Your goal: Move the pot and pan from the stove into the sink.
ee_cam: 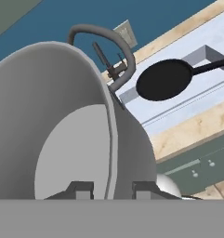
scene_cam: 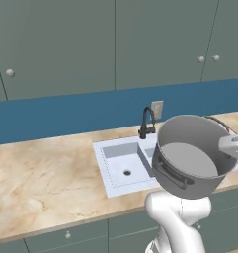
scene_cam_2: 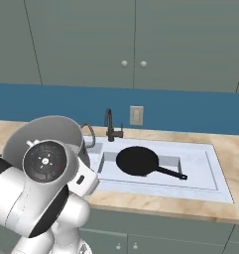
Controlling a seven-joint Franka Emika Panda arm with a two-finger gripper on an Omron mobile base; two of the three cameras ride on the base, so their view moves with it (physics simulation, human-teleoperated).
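gripper (ee_cam: 112,189) pinches the rim of the pot (scene_cam: 189,157), one fingertip (ee_cam: 80,189) inside the wall, the other outside, jaws well apart around the thin metal. pot hangs tilted off that one rim point, mouth tipped sideways, up in the air in front of the counter (scene_cam: 41,173)

risk: single-edge grip on a heavy off-centre load, so a fast swing or wrist roll could let it pivot or slip out. Loop handle (ee_cam: 104,42) passes just beside the faucet (scene_cam_2: 110,125), a straight push forward could clip it

beyond the pot, the pan (scene_cam_2: 137,160) already lies in the sink (scene_cam_2: 215,168), handle pointing away from the gripper. Lowering onto it would leave the pot tipped, so aim for the bare basin floor nearer the faucet

stove isn't visible from here
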